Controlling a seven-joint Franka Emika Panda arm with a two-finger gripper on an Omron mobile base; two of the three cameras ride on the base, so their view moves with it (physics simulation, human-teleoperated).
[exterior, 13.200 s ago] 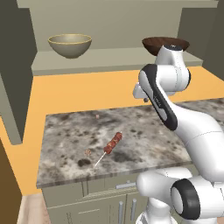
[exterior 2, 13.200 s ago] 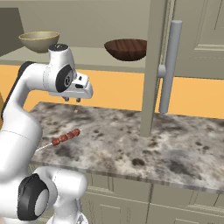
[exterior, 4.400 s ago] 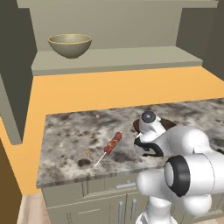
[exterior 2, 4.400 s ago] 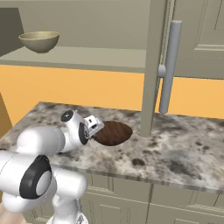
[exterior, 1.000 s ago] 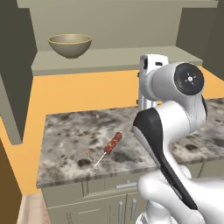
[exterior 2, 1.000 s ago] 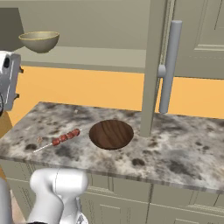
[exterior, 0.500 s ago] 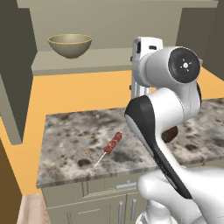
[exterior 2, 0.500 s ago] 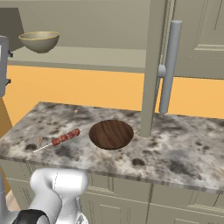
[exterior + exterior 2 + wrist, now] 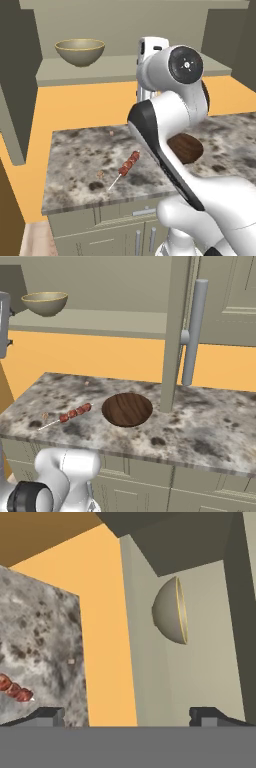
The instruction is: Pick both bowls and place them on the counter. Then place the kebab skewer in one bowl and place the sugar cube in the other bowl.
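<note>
My jaws [image 9: 128, 714] are hanging wide apart and gripping nothing, looking at the beige bowl [image 9: 171, 610] sitting on the shelf [image 9: 120, 67], while the brown bowl [image 9: 127, 409] is resting on the desk [image 9: 200, 426] beside the skewer [image 9: 74, 413], the sugar cube [image 9: 100, 174] lying nearby.

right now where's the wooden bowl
The dark brown bowl sits upright on the counter, empty, to the right of the kebab skewer in the right base view, just left of the cabinet post.
</note>
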